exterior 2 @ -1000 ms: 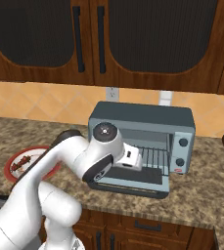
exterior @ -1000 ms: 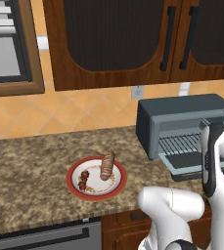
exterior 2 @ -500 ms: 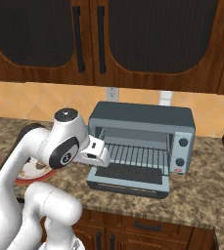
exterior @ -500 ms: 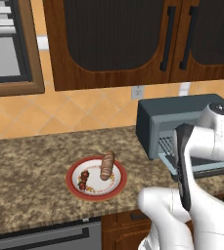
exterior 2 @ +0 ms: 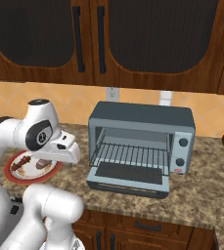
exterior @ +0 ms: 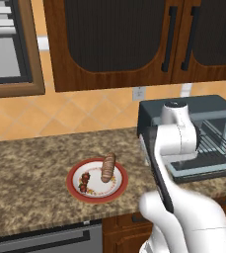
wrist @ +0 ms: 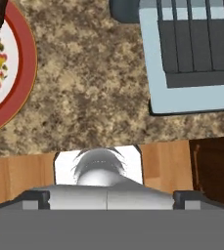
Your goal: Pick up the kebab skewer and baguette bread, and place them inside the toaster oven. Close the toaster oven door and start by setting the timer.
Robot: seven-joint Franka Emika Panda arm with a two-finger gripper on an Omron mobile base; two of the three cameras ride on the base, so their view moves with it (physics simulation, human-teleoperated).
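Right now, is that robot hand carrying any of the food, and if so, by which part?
Nothing, as far as can be seen: the baguette bread and the kebab skewer both lie on the red-rimmed plate. The hand is open.

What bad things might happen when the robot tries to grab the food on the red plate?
1. The thin kebab skewer lies close beside the brown baguette bread on the red-rimmed plate, so reaching for one might nudge the other.
2. The plate sits near the granite counter's front edge; a push might slide it off.
3. The grey toaster oven door hangs open, and a swinging arm might clip it.
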